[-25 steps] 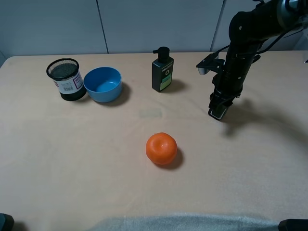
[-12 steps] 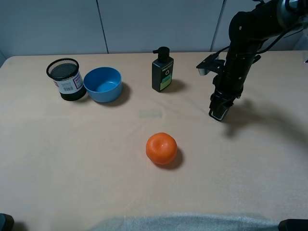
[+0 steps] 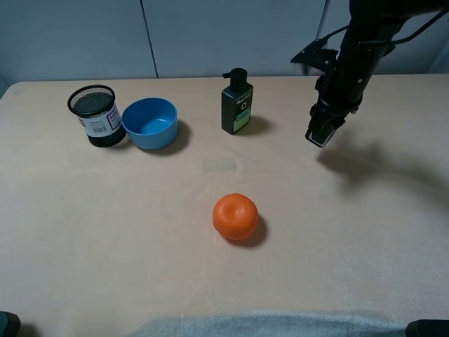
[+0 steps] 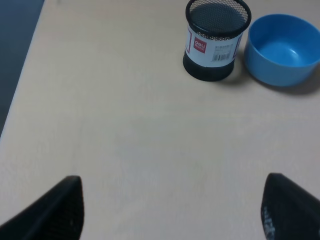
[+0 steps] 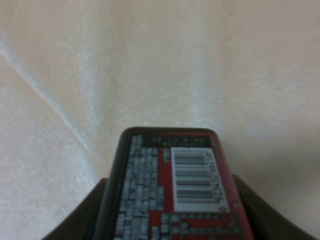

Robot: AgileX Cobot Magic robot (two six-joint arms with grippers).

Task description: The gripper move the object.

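Orange fruit (image 3: 236,216), blue bowl (image 3: 151,137), black mesh cup (image 3: 95,121), black red-labelled bottle (image 5: 175,192)

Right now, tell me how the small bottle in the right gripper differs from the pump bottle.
The small bottle hangs in the right gripper, off the table; the pump bottle stands upright on it. The small bottle's label is red with a barcode; the pump bottle's is green. Both have black bodies.

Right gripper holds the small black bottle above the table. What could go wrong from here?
The small black bottle with the red-and-white label juts beyond the fingers of the right gripper, so it might slip or tilt. The taller black pump bottle with the green label stands nearby; a leftward carry could topple it.
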